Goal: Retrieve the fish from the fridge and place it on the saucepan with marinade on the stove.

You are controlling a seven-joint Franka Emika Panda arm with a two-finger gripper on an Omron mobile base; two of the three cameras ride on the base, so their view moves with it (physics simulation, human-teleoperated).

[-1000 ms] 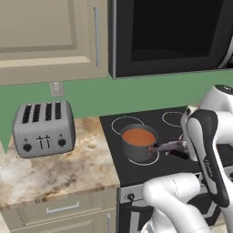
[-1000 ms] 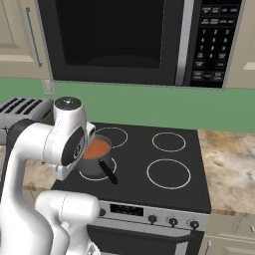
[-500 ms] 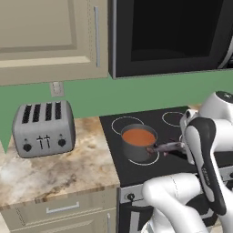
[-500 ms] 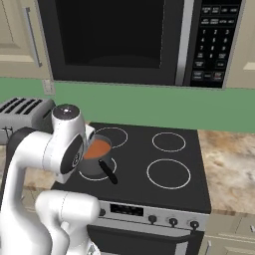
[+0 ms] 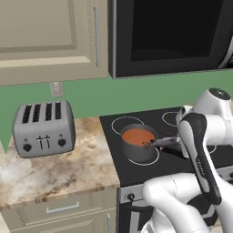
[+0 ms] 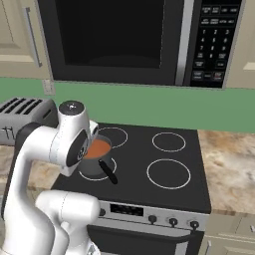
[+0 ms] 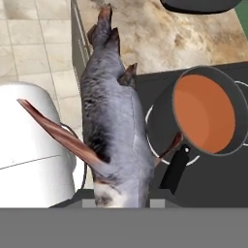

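My gripper (image 7: 121,201) is shut on the fish (image 7: 114,126), a silver-grey body with reddish-brown fins that points away from the hand. In the left base view the fish (image 5: 158,142) sticks out to the left of the hand, its tip at the near right rim of the saucepan (image 5: 136,154). The grey saucepan (image 7: 161,127) stands on the front left burner of the stove (image 5: 141,175), full of orange-red marinade (image 5: 138,135), with its black handle (image 6: 108,172) pointing toward the front. The marinade (image 7: 203,114) lies right of the fish in the hand view. The fridge is out of view.
A silver toaster (image 5: 43,127) stands on the stone counter (image 5: 68,170) left of the stove. A black microwave (image 6: 129,40) hangs above the cooktop (image 6: 144,167), and beige cabinets (image 5: 45,36) are to its left. More counter (image 6: 229,159) lies right of the stove.
The hand has edged left with the fish, bringing its tip nearer to the saucepan's rim. The saucepan and toaster have not moved.
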